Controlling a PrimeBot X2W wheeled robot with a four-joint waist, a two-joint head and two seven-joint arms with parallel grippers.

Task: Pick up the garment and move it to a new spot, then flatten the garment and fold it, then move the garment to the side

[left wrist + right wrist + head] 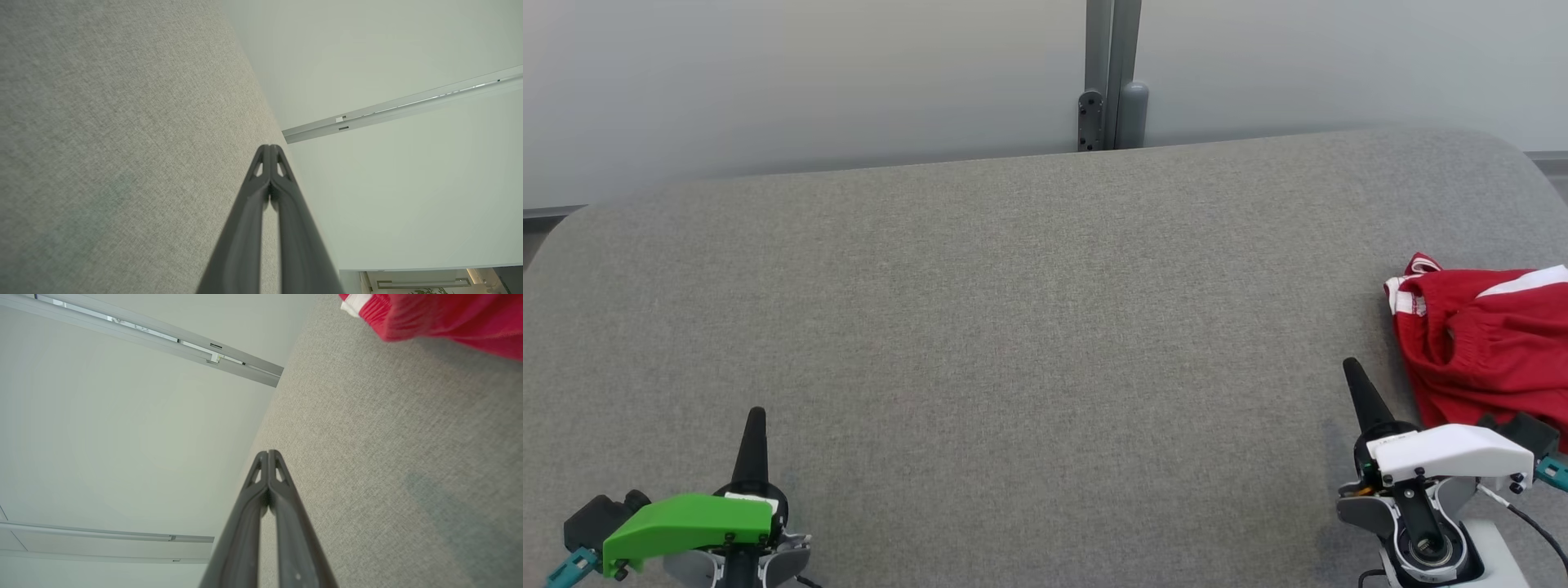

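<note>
Head view gives you the whole layout: the red garment (1486, 351) with white trim lies bunched on the grey worktop (1013, 327) at the far right of the frame. The frame edge cuts part of it off, so you cannot tell how it is folded, if at all. The right tool (1356, 384) sits at the lower right, just beside the cloth's left border and not touching it. The left tool (755, 429) sits at the lower left, well apart from the garment. Both point up the frame with nothing in them, which reads as a rest pose, arms held low and out of the middle of the worktop. That layout fits a garment waiting to be picked up as well as one already set aside, so treat the stage as unsettled.

Right wrist view adds what the head view lacks: you see the two fingers (245, 522) pressed tip to tip, closed on nothing. A red, white-edged corner of the garment lies at the upper right, away from them. Left wrist view shows the left tool equally closed and empty, over grey fabric and pale wall (388, 183).
</note>
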